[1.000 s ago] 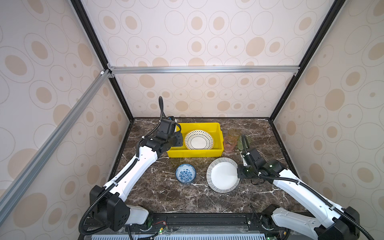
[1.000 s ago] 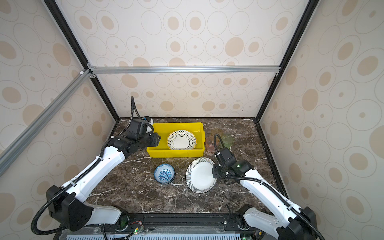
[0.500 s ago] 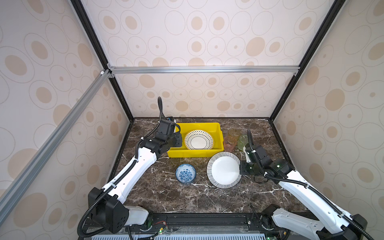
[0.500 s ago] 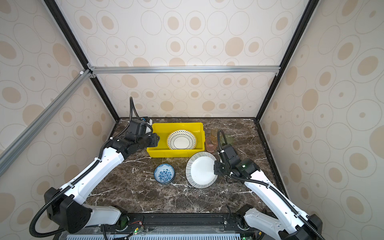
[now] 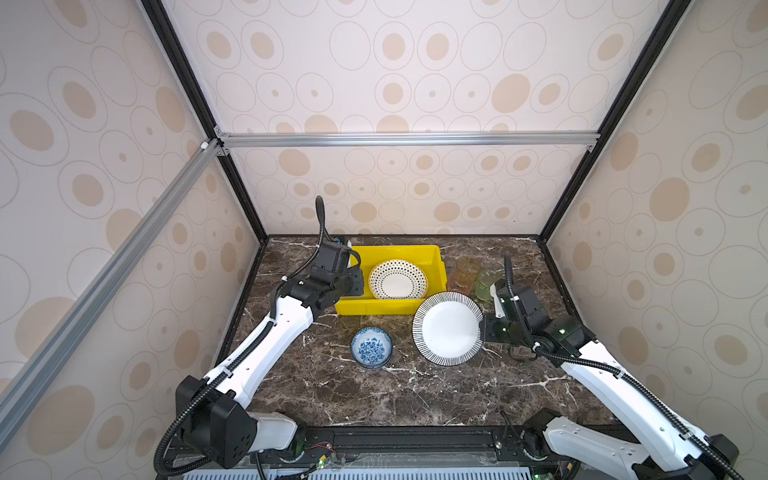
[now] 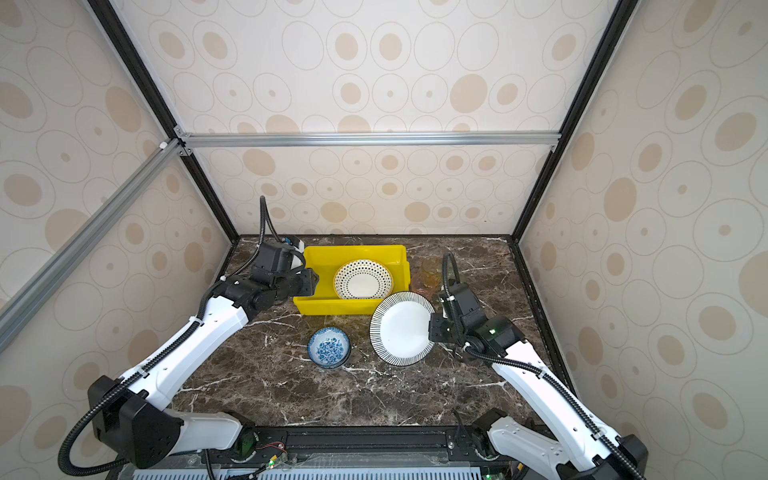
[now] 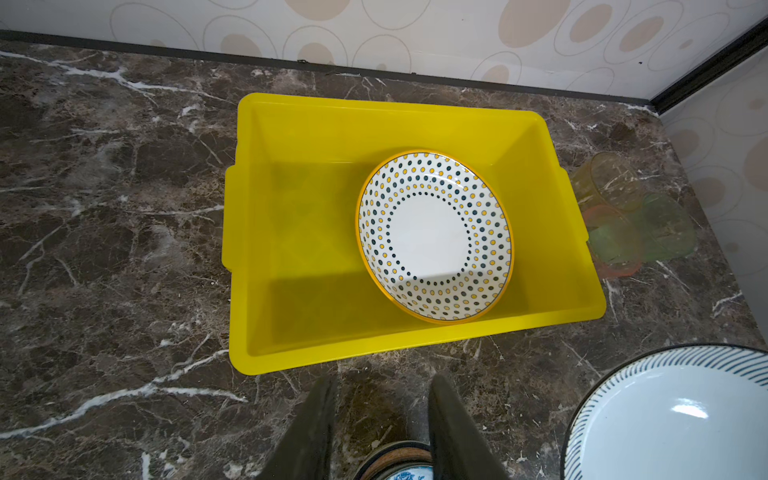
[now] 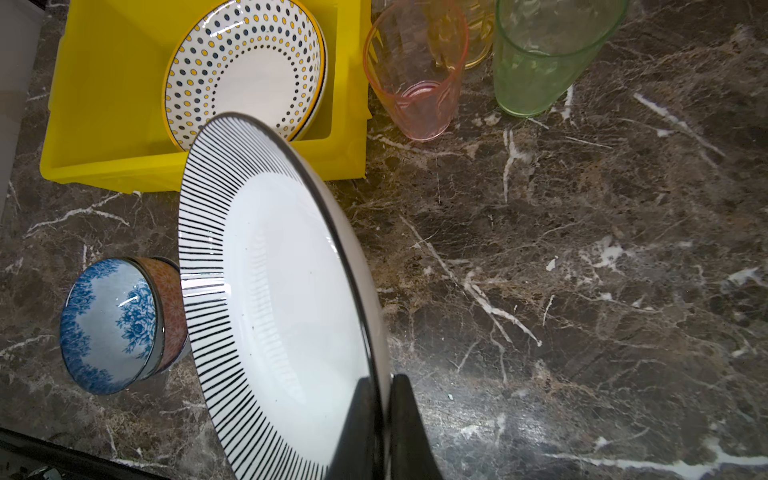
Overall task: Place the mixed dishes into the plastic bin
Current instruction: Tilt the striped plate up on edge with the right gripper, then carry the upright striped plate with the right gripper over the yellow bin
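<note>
Since the earlier frame the striped plate [image 5: 448, 328] moved away from the near edge, its far rim reaching the near-right corner of the yellow bin [image 5: 374, 306], with the right hand [image 8: 383, 386] pinching its rim; drop-in looked next. At the bin's left end the left hand [image 7: 383, 382] hung half-spread and empty. Counter [image 5: 374, 399] was dark veined marble; walls [image 5: 415, 83] were papered with beige ovals.

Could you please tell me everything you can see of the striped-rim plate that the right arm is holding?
The striped plate is round, glossy and ceramic-looking, with a white centre, thin black radial lines across its broad rim and a dark edge. The right gripper has its jaws shut on the rim, holding it tilted, seemingly off the marble table. Its far edge overlaps the front right corner of the yellow bin; contact there is unclear.
</note>
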